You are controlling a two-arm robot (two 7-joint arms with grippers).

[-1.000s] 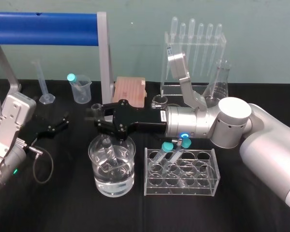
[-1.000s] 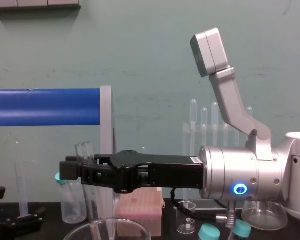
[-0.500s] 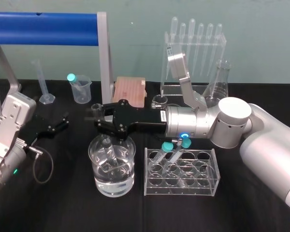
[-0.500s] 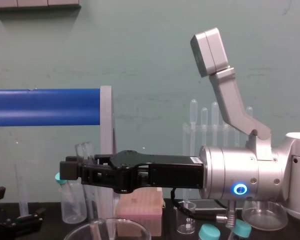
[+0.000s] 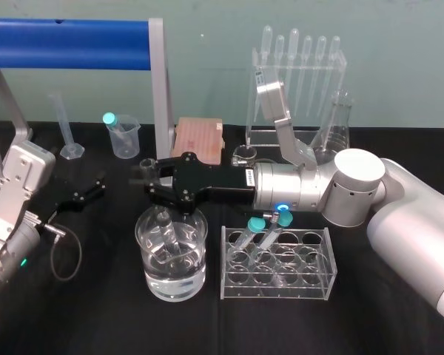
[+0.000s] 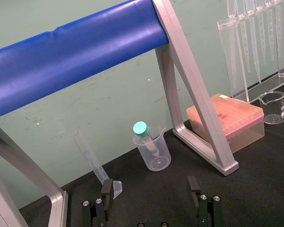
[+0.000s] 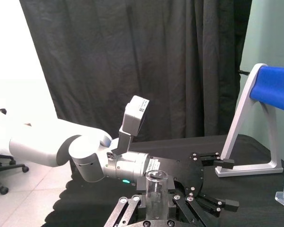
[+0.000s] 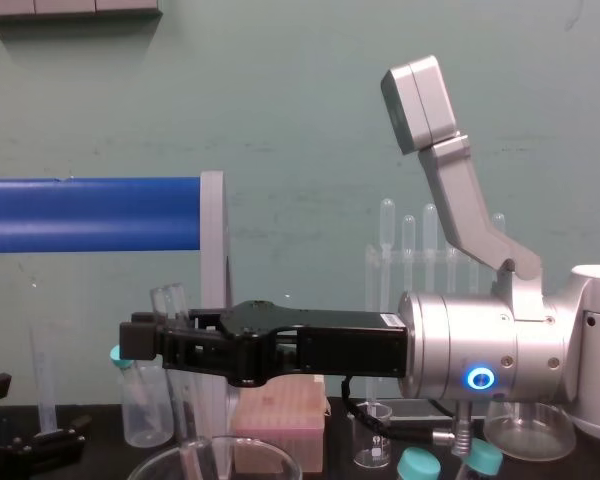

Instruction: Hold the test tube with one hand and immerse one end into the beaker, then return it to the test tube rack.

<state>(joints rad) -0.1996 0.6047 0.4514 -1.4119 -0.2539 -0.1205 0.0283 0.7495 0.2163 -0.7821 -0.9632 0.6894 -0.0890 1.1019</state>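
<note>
Head view has the right gripper (image 5: 154,183) hanging over the beaker (image 5: 139,235), pinching the test tube (image 5: 166,228), whose lower end sits tilted in the water. Nothing has shifted over the last second, so the dip looks complete and held. Lifting out toward the test tube rack (image 5: 314,288) probably comes next. The left gripper (image 5: 98,185) rests spread at the table's left.

Clear beaker (image 5: 195,260), blue bar (image 5: 66,44), teal caps (image 5: 257,222), black cloth (image 5: 96,318), pink box (image 5: 200,140)
</note>
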